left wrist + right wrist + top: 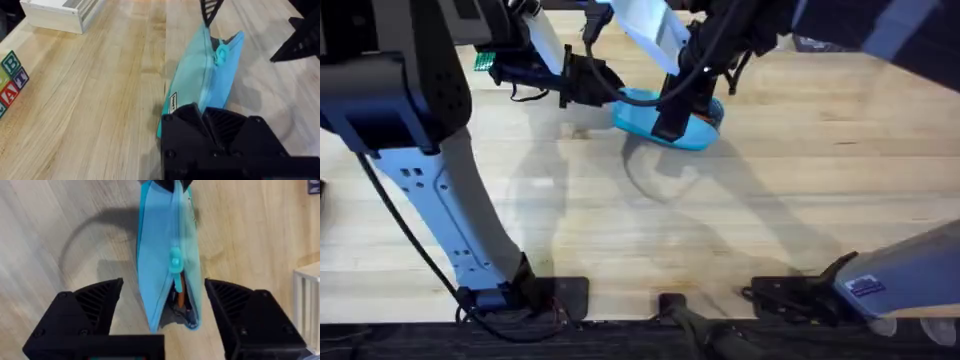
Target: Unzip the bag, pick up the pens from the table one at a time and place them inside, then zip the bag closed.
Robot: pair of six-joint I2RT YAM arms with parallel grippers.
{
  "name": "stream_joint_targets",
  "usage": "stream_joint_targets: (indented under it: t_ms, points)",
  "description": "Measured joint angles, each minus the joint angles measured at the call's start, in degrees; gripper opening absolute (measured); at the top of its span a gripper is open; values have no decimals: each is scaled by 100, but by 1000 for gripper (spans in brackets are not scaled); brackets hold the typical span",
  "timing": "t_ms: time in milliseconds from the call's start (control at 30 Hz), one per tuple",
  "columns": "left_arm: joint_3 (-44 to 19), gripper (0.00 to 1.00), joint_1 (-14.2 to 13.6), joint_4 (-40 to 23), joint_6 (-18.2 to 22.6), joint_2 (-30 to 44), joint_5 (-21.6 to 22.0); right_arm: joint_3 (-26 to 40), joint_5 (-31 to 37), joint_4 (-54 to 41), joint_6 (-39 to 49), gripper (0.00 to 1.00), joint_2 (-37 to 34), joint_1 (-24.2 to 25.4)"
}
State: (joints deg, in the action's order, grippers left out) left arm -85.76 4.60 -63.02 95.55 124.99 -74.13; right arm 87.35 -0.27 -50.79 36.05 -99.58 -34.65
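the right wrist view shows an orange pen [179, 287] inside the bag's [165, 255] unzipped end, between the spread right end effector [162, 317]; overhead shows a bit of it. the left end effector [212, 125] pinches the bag's other end on the bench [800, 170].

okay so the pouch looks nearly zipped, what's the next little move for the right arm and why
Probably close the right claw on the teal pull and draw it toward the pouch's open end. The claw is open astride that end, the zipper still gapes past the pull with an orange pen inside, and the left claw holds the far end.
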Motion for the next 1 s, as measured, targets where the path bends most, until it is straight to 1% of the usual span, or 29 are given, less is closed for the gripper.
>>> stream_joint_targets:
  t_ms: [200, 700, 867, 1000]
  points:
    - [0, 42, 0, 0, 1, 0, 0, 0, -2, 27, 0, 995, -258, 0]
    - [0, 42, 0, 0, 0, 0, 0, 0, -4, 44, -2, 995, -265, 0]
    - [0, 41, 0, 0, 2, 0, 0, 0, -56, 110, -2, 986, -266, 0]
    - [0, 41, 0, 0, 0, 0, 0, 0, -119, 188, -2, 943, -267, 0]
